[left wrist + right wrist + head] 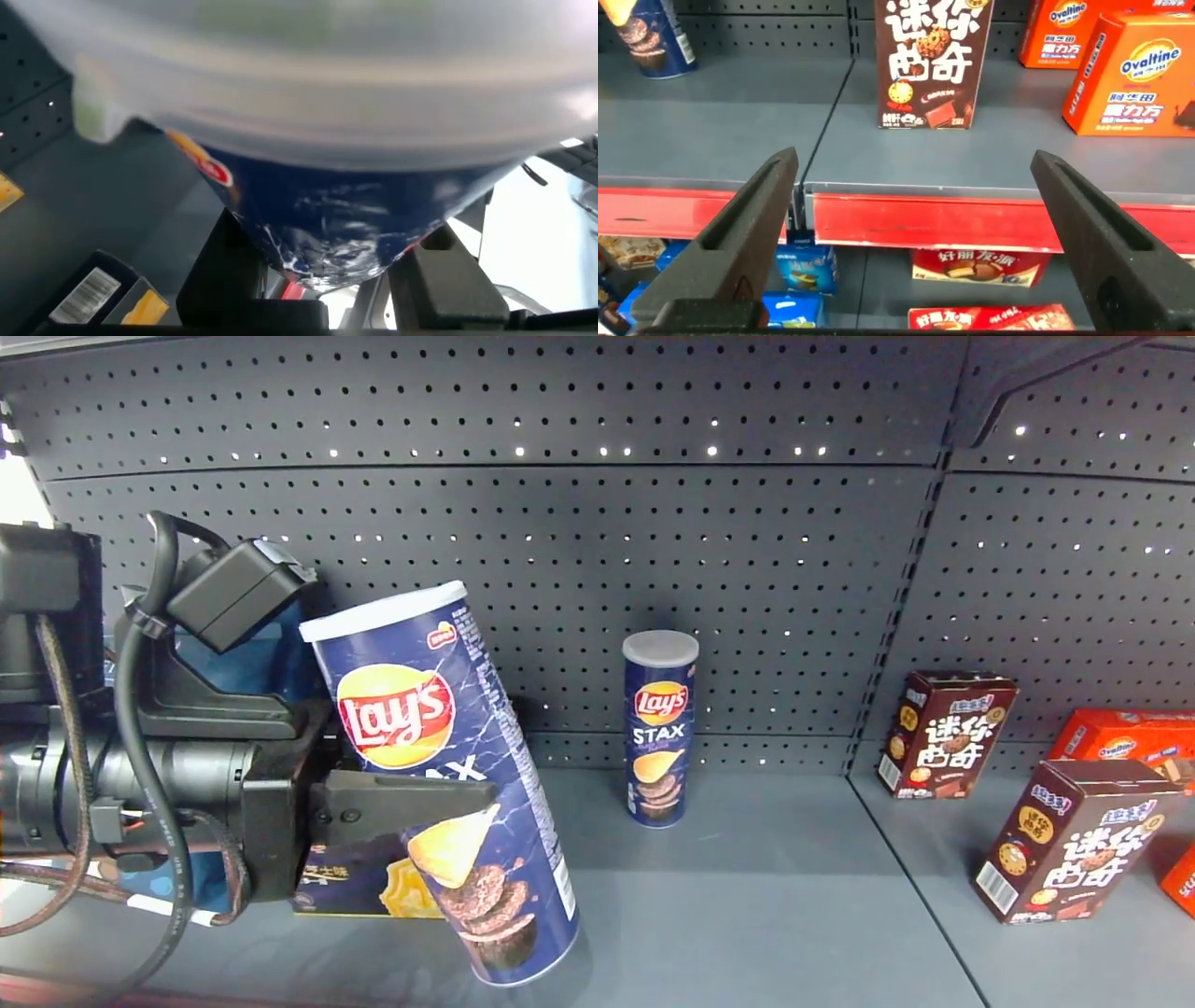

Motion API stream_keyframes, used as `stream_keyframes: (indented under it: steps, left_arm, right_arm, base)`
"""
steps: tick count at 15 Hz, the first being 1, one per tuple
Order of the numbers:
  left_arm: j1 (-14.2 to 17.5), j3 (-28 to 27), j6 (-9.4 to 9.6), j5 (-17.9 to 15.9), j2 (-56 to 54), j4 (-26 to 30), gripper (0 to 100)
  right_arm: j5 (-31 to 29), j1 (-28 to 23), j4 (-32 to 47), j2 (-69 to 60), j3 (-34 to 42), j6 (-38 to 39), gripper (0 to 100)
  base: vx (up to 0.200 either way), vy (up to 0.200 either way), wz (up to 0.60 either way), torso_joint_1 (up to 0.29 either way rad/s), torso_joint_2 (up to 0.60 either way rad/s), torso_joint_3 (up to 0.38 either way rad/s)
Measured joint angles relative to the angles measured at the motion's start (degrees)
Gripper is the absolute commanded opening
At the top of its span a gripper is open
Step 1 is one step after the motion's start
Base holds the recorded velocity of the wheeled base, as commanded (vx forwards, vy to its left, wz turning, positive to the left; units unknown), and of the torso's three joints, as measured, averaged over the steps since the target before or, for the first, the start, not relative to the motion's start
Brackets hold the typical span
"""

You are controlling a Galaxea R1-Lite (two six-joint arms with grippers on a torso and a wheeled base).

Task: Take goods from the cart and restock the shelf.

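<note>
At left of the head view, the left gripper (431, 795) is clamped on a large blue chip can (401, 709). One black finger (411, 793) crosses the front of the can at mid-height. The can is tilted, with its white lid (383, 609) toward the upper left and its base toward the lower centre, close above the grey shelf (747, 915). Contact between base and shelf cannot be determined. A dark flat box (350, 889) lies on the shelf just behind the can's lower half.

A second, smaller chip can (660, 728) stands upright at frame centre, against the perforated back panel (653, 551). Two brown cookie boxes (943, 733) (1074, 840) and an orange box (1120, 733) stand at the right edge.

The right gripper (913, 168) is spread wide with nothing between its fingers. It faces the red shelf edge strip (924, 224).
</note>
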Motion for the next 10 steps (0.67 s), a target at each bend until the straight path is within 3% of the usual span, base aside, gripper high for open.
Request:
stream_keyframes:
  steps: [2,6,8,10]
  left_arm:
    - [-0.2,-0.1,0.39,0.1,0.0,0.0,0]
    - [-0.2,0.5,3.73,0.1,0.0,3.2,0]
    - [-0.2,0.7,5.84,0.2,0.0,4.0,0]
    - [-0.2,0.9,6.79,0.1,0.1,4.2,0]
  right_arm:
    - [-3.5,-0.1,0.0,0.0,0.0,-0.3,100]
    - [-3.8,-0.1,0.2,0.3,-0.7,1.3,100]
    - [-2.6,0.5,0.5,4.0,-7.4,4.9,100]
    - [1.6,1.6,1.5,10.7,-16.2,3.0,100]
  base:
    - [0.000,0.000,0.00,0.000,0.00,0.000]
    - [0.000,0.000,0.00,0.000,0.00,0.000]
    - [0.000,0.000,0.00,0.000,0.00,0.000]
    - [0.000,0.000,0.00,0.000,0.00,0.000]
